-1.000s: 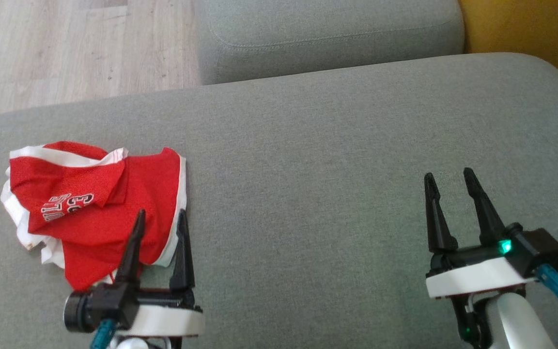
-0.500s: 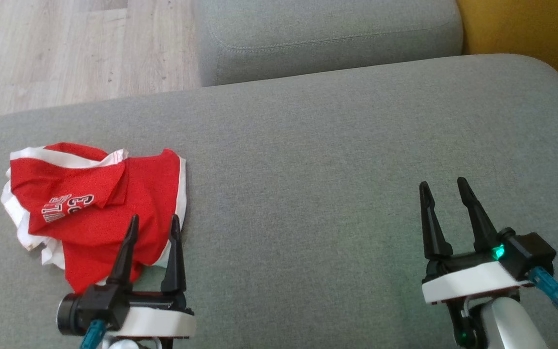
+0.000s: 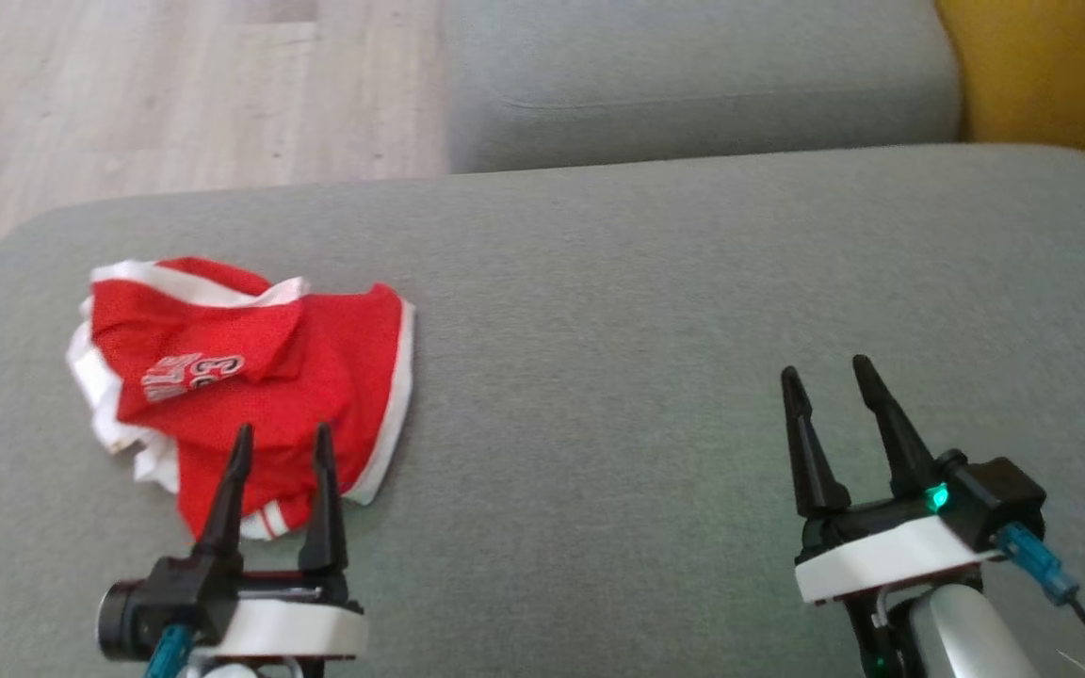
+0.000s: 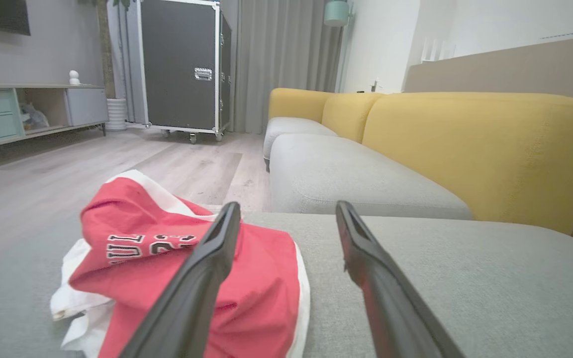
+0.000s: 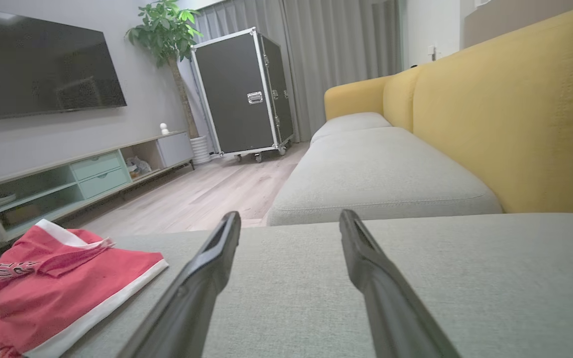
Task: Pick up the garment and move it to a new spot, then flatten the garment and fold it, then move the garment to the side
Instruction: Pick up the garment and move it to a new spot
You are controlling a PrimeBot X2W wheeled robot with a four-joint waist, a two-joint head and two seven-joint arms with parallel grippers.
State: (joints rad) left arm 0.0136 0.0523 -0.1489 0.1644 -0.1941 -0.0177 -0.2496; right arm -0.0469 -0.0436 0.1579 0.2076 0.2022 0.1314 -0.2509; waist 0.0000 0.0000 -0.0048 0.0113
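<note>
The garment (image 3: 251, 386) is a red piece with white trim and white lettering, lying crumpled on the left part of the grey sofa cushion (image 3: 646, 311). The left wrist view shows the garment (image 4: 177, 268) just ahead and left, and in the right wrist view the garment (image 5: 62, 288) lies at far left. My left gripper (image 3: 282, 443) stands open at the lower left, fingertips over the garment's near edge, holding nothing. My right gripper (image 3: 825, 373) is open at the lower right over bare cushion, well away from the garment.
A second grey seat cushion (image 3: 693, 85) lies beyond, with a yellow backrest (image 3: 1051, 75) at the right. Wooden floor (image 3: 156, 94) lies past the cushion's far-left edge. A black wheeled case (image 5: 241, 94), a TV (image 5: 38, 69) and a low cabinet (image 5: 67, 179) stand across the room.
The head camera has shifted, moving the whole scene rightward in the picture. Both grippers have drawn back toward the near edge, still open. The garment lies as before.
</note>
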